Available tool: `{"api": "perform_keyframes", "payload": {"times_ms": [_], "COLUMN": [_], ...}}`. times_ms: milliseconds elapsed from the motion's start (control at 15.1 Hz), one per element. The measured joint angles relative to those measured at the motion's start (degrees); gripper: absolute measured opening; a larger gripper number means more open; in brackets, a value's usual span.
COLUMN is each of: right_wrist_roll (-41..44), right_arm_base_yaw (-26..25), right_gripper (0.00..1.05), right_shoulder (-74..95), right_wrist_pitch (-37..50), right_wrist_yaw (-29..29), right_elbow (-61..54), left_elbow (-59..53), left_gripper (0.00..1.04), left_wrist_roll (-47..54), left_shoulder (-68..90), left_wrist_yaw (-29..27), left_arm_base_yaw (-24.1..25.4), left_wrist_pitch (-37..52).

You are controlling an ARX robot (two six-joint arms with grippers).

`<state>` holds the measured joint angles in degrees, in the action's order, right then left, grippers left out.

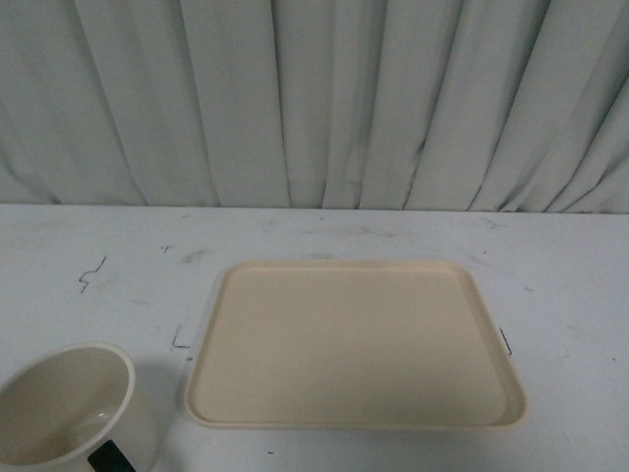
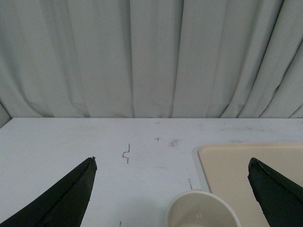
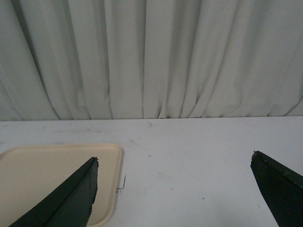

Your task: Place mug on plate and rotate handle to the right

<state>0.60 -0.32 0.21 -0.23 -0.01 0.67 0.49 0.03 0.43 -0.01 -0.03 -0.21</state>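
The white mug [image 1: 69, 408] stands upright on the table at the front left, just left of the plate, and I look down into its open top. A black fingertip of my left gripper shows at the near side, at the picture's bottom edge. No face drawing shows from here. The beige plate [image 1: 354, 344] lies flat in the middle with nothing on it. No other part of a gripper shows in the front view. My left gripper [image 2: 171, 161] is open, with the mug's rim [image 2: 203, 210] low between its fingers and the plate's corner [image 2: 227, 165] beside it. My right gripper [image 3: 174, 157] is open over bare table, right of the plate [image 3: 47, 170].
A white table [image 1: 550, 295] with small dark scuff marks [image 1: 90, 273] carries everything. A pleated grey-white curtain [image 1: 314, 98] hangs along the far edge.
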Motion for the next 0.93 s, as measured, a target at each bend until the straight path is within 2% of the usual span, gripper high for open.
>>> {"api": "perform_keyframes", "payload": {"times_ms": [862,929], "right_wrist_roll": [0.0,0.0], "right_arm_base_yaw": [0.0,0.0], "right_gripper": [0.98,0.98], "right_shoulder": [0.0,0.0], "right_wrist_pitch": [0.0,0.0], "right_wrist_yaw": [0.0,0.0], "right_elbow": [0.0,0.0], "left_elbow": [0.0,0.57], "left_gripper": [0.98,0.98], "left_wrist_roll": [0.0,0.15], "left_shoulder": [0.0,0.55], "left_wrist_yaw": [0.0,-0.55], "left_arm_base_yaw": [0.0,-0.11], "left_wrist_pitch": [0.0,-2.58]}}
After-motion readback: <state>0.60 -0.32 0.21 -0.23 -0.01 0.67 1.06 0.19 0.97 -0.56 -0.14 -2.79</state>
